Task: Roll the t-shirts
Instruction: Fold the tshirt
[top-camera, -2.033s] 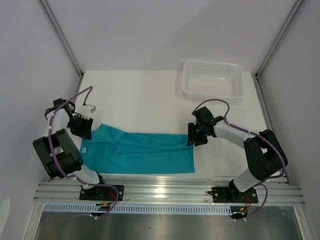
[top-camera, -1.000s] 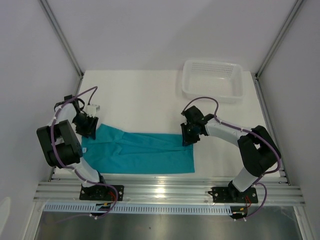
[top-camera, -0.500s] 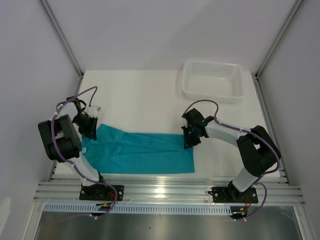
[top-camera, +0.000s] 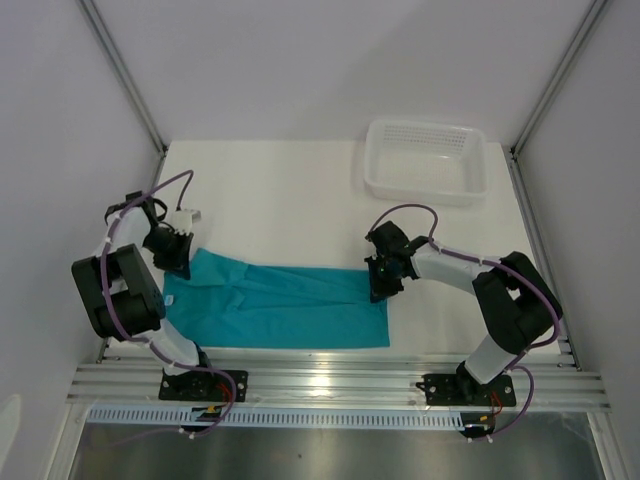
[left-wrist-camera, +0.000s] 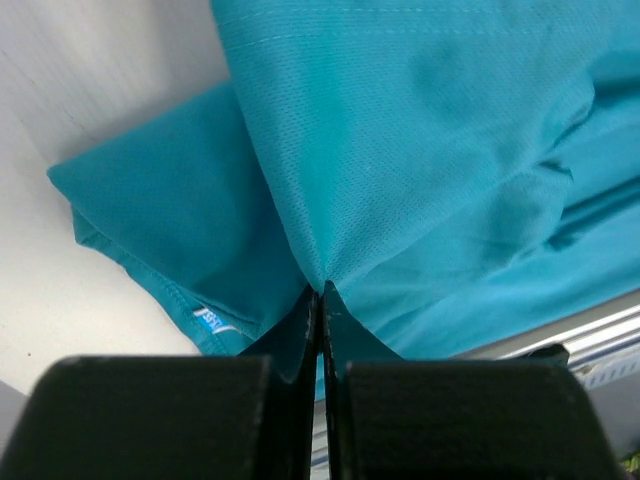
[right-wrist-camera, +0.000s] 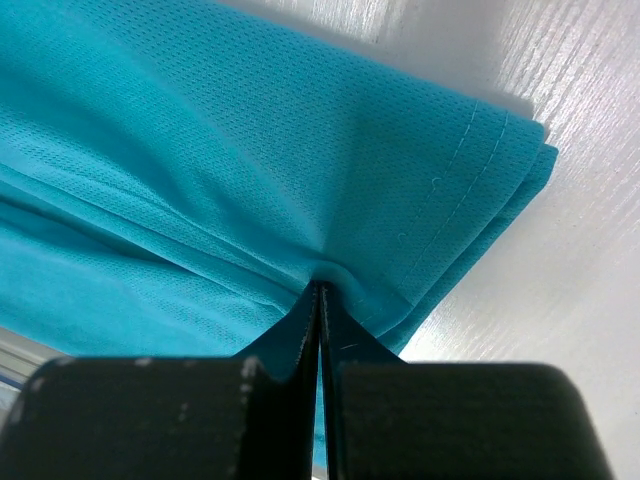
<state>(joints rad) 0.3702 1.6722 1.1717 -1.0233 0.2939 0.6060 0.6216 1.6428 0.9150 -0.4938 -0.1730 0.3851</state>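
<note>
A: The t-shirt (top-camera: 280, 305) — where is it laid, and how is it turned?

B: It is spread flat on the white table (top-camera: 280, 190), toward the near edge, folded into a long band. Its long axis runs left to right across the front of both arms, and the small white label (left-wrist-camera: 208, 320) is found at the left end.

A: By what is it held?

B: Both ends are pinched. The left gripper (left-wrist-camera: 320, 292) is seen closed on a peak of fabric at the far left corner. The right gripper (right-wrist-camera: 318, 288) is closed likewise on a fold near the hemmed right edge. In each wrist view the fingers are pressed together and cloth is drawn up between them.

A: Which arm is to be called nearer?

B: Neither — one end is taken by each, and the band is stretched between the two tools, its body lying on the side toward the bases.

A: What is turned on that?

B: It is judged that the far edge could be carried toward the near edge, or a roll begun from one short end. Either way the two grips would have to be moved evenly, or the band would be skewed.

A: And the white basket (top-camera: 425, 160)?

B: It is set well apart, at the far right.
</note>
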